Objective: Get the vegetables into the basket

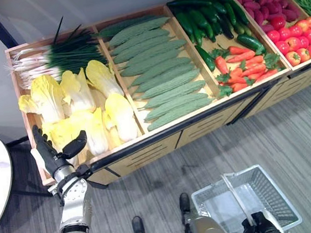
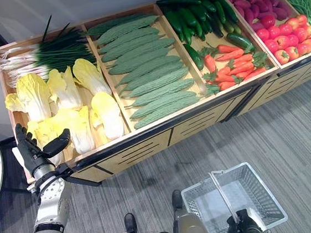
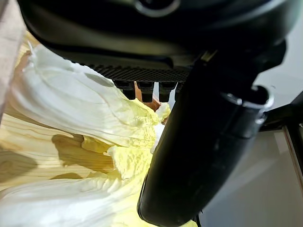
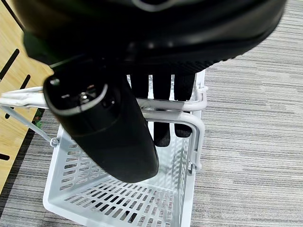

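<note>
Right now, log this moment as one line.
left hand open over cabbages | right hand shut on basket handle | basket empty

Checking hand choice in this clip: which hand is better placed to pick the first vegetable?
Left. The left hand is open at the front edge of the cabbage compartment, fingers over the leaves. The right hand is curled round the handle of the empty basket, so it is occupied.
</note>
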Tool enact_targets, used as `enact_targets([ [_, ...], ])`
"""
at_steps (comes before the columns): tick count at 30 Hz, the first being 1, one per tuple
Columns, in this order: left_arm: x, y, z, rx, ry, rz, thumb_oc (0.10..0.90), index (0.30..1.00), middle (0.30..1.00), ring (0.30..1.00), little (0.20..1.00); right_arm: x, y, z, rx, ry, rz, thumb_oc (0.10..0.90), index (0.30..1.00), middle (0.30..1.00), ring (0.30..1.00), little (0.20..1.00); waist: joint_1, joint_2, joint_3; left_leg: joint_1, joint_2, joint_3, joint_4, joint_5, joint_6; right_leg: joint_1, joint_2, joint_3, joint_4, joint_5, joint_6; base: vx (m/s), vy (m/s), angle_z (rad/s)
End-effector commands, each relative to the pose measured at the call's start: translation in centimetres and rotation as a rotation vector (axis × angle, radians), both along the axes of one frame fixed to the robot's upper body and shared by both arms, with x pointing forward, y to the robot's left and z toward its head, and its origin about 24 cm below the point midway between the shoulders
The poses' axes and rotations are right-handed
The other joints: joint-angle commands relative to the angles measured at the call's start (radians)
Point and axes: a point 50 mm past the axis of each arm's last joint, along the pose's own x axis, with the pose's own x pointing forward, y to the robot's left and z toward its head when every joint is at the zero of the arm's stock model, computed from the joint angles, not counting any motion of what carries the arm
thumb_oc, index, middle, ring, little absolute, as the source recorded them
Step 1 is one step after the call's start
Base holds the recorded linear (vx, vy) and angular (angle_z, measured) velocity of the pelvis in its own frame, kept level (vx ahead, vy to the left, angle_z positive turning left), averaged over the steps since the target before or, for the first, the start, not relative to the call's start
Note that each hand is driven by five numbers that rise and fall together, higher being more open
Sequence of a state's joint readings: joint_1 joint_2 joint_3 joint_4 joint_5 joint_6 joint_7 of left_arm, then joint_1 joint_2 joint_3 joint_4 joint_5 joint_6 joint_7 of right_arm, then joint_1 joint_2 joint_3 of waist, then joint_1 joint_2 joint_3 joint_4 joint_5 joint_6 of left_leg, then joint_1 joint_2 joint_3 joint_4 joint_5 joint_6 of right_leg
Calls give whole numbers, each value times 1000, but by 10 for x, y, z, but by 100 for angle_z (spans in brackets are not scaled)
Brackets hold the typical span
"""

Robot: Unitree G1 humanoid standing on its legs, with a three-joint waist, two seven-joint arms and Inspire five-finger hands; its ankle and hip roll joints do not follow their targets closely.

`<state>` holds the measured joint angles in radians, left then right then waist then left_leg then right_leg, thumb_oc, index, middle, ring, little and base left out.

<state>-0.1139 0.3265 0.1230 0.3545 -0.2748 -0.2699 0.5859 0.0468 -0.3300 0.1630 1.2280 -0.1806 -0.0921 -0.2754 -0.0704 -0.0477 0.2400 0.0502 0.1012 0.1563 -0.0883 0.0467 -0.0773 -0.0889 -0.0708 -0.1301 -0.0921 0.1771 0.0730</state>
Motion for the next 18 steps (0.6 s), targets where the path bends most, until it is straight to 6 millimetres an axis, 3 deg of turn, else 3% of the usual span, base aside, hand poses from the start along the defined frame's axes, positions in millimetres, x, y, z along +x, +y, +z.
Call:
enact_targets([
  [1, 14, -1, 64, 221, -250, -86, 900, 1000, 1000, 1000, 1000, 4, -4, 3, -37, -19, 28, 400, 300, 300, 300, 300, -7, -34, -22, 0, 22, -39, 1, -29, -45, 60, -85, 27, 12, -77, 114, 0, 0, 0],
  [3, 13, 0, 72, 234, -290, -71, 900, 1000, 1000, 1000, 1000, 5, -3, 3, -36, -22, 29, 400, 300, 300, 300, 300, -5, -34, -22, 0, 22, -39, 1, -29, -45, 60, -86, 26, 13, -77, 114, 0, 0, 0],
  [5, 9, -2, 93, 260, -390, -53, 900, 1000, 1000, 1000, 1000, 3, -4, 2, -38, -14, 26, 400, 300, 300, 300, 300, -2, -33, -24, 4, 22, -38, 1, -31, -46, 63, -86, 25, 12, -78, 114, 0, 0, 0],
  [9, 6, -7, 105, 272, -452, -62, 900, 1000, 1000, 1000, 1000, 2, -4, 2, -40, -9, 30, 400, 300, 300, 300, 300, -1, -29, -25, 4, 23, -37, 1, -32, -46, 65, -87, 26, 11, -81, 113, 0, 0, 0],
  [12, 9, -12, 98, 274, -414, -108, 900, 1000, 1000, 1000, 1000, 3, -4, 2, -35, -13, 34, 400, 300, 300, 300, 300, -4, -27, -23, 5, 23, -35, 1, -30, -45, 65, -87, 26, 12, -81, 113, 0, 0, 0],
  [16, 17, -23, 69, 264, -261, -171, 900, 1000, 1000, 1000, 1000, 8, -3, 4, -39, -29, 41, 400, 300, 300, 300, 300, -17, -28, -19, 3, 25, -23, 1, -27, -46, 58, -82, 36, 12, -79, 111, -2, -8, -3],
  [18, 19, -23, 64, 309, -212, -170, 900, 1000, 1000, 1000, 1000, 8, -3, 4, -39, -33, 41, 400, 300, 300, 300, 300, -18, -28, -19, 4, 26, -21, 1, -27, -46, 56, -82, 39, 12, -78, 111, 1, -9, -11],
])
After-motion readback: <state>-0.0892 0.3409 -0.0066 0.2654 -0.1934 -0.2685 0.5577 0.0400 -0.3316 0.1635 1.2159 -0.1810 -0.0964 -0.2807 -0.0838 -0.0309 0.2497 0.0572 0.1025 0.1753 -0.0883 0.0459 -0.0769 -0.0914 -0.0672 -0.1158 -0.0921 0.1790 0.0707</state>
